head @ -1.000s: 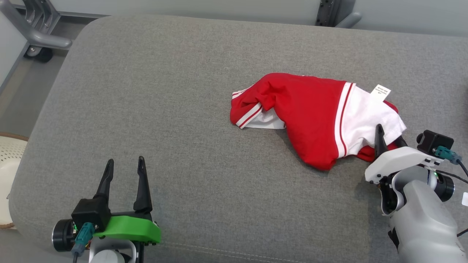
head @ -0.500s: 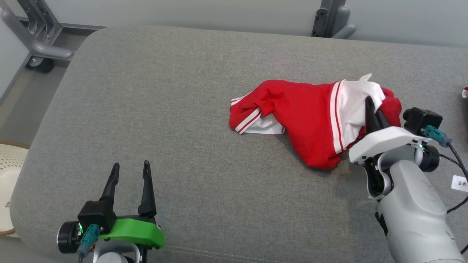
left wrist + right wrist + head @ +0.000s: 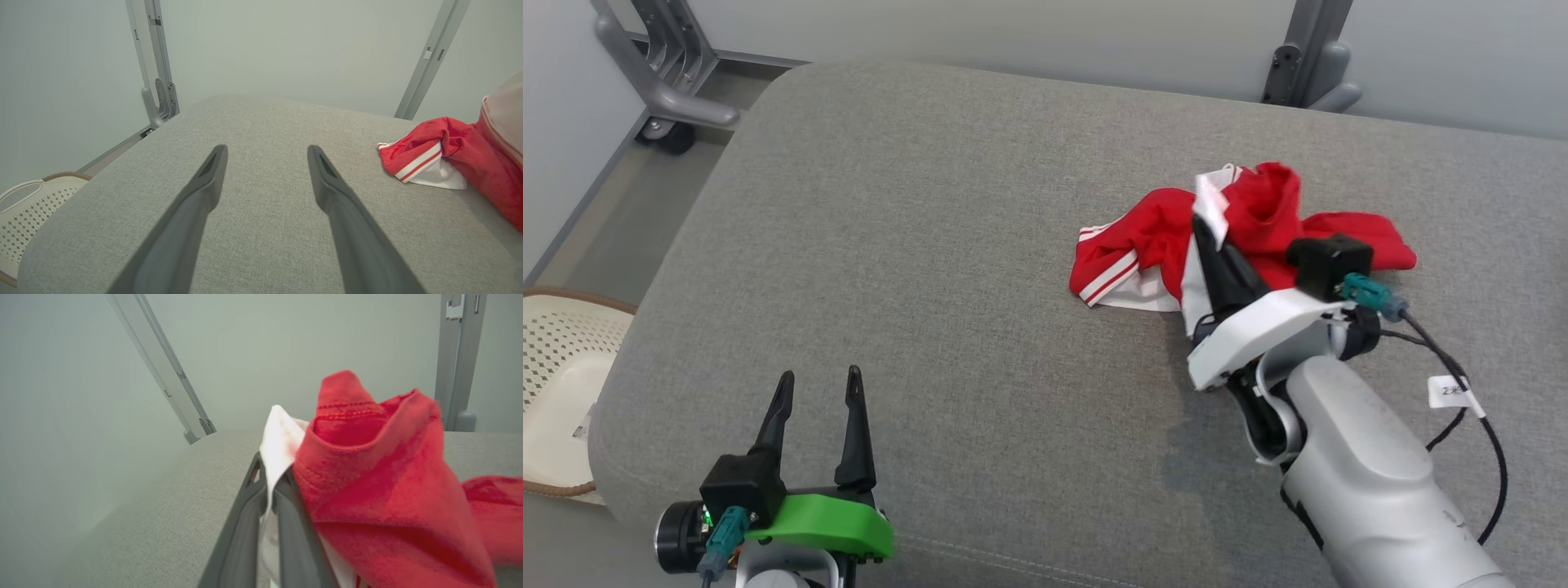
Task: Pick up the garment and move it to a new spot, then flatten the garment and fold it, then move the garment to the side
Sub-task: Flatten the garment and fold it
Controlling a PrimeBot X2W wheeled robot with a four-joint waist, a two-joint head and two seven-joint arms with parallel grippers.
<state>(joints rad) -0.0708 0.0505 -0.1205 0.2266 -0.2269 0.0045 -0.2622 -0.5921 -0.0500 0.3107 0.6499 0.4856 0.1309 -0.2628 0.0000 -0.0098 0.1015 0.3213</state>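
While right gripper [image 3: 1199,222] pinches crumpled red-white garment [image 3: 1147,233] | left gripper [image 3: 819,376] spread wide | woven grey cushion [image 3: 931,245]

Bright, even, soft indoor light, no glare. Faint soft shadow on grey cushion [image 3: 1201,465] just left of right arm [image 3: 1364,474]. Head view sharp. Wrist views wide-angle, frame posts [image 3: 157,61] lean at edges. Up close to right wrist lens the garment [image 3: 367,490] is blurry; wall [image 3: 286,343] pale, washed.
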